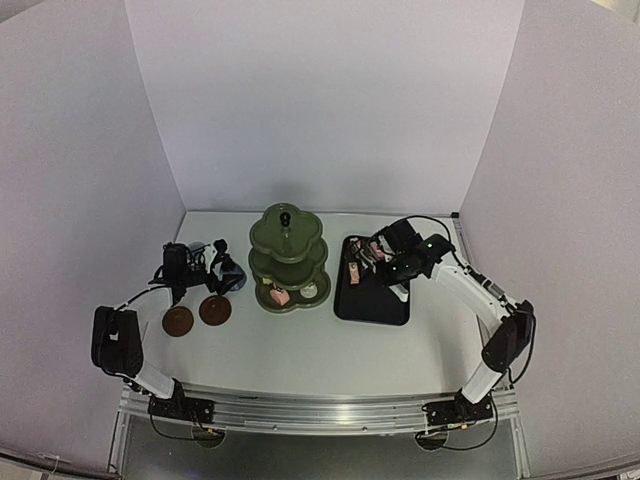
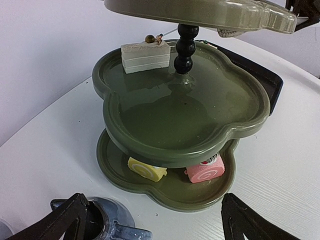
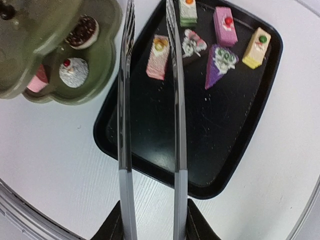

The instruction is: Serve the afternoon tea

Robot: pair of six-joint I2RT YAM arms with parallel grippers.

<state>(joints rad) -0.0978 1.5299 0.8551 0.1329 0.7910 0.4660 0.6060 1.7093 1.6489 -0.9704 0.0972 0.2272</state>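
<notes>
Top view first. The stand [image 1: 288,240] sits mid-table with the tray [image 1: 372,312] just to its right. Two coasters [image 1: 178,321] [image 1: 215,311] lie front left, both bare. The left gripper [image 1: 208,265] hovers behind them, beside the jug [image 1: 230,273]. The right gripper [image 1: 388,263] is over the tray's far end. My read is that the drinks side hasn't started. The cup is lost in the dark clutter around the left gripper, so I can't pick it out. The top tier looks bare apart from its knob.

Left wrist next. The jaws are spread wide and grip nothing. The jug is low in the frame, just inside the left finger and cut off by the edge. A white slice [image 2: 146,56] sits on the middle tier. A yellow roll [image 2: 146,169] and a pink roll [image 2: 206,169] are on the bottom tier. The top tier shows only its underside here.

Right wrist last. The jaws are clenched on the tongs [image 3: 124,125], whose blades are parted. The tips reach past a pink slice [image 3: 158,59] on the tray and out of the frame, so I can't tell whether they touch anything. Six cakes remain on the tray, that slice among them. A donut [image 3: 82,31] and a cupcake [image 3: 73,71] are already on the bottom tier, and the upper tiers hide the rest of it. Judging by that, the cakes are partly moved, with six to go plus cup and jug.
</notes>
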